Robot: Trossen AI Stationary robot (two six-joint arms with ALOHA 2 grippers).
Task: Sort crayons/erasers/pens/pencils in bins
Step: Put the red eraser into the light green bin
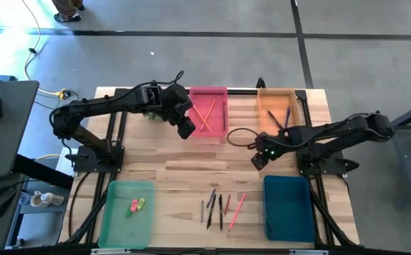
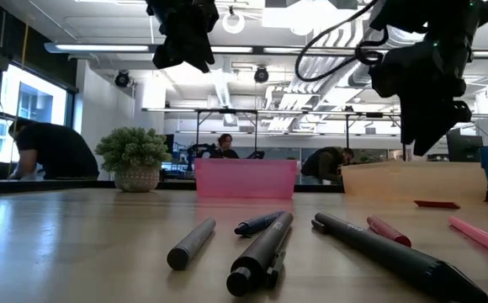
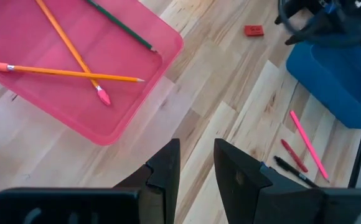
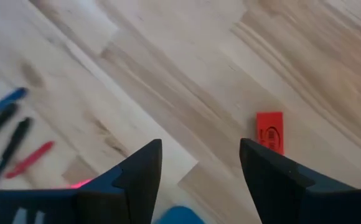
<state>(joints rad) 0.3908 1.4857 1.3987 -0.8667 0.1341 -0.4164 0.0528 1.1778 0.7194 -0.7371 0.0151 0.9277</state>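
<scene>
A small flat red eraser block (image 4: 269, 131) lies by itself on the wooden counter (image 1: 184, 177), between the orange plastic bin (image 1: 276, 106) and the teal-blue plastic bin (image 1: 287, 207). The right tool (image 4: 200, 168) hangs just above it, half open and holding nothing. In the right wrist view the block sits just ahead of the open gap, in front of one finger (image 4: 274, 177). Its long side points the same way as the fingers, so I think the tool should go forward a bit and a little to that side, then down. The right arm is much nearer to this block than the left arm.

The left tool (image 3: 196, 171) is up beside the near edge of the pink plastic bin (image 3: 140, 118). Its fingers are a little bit apart and hold nothing. Two orange pencils (image 3: 75, 62) and one dark green pencil (image 3: 121, 25) lie crossed in that bin.

There is bare wood all around the block. The teal-blue bin is near it, and the loose pens and sticks (image 1: 221, 207) are farther off, toward the front of the counter. The light green plastic bin (image 1: 126, 219) at the front left holds a pink eraser (image 1: 132, 207) and a yellow-green eraser (image 1: 140, 203).
</scene>
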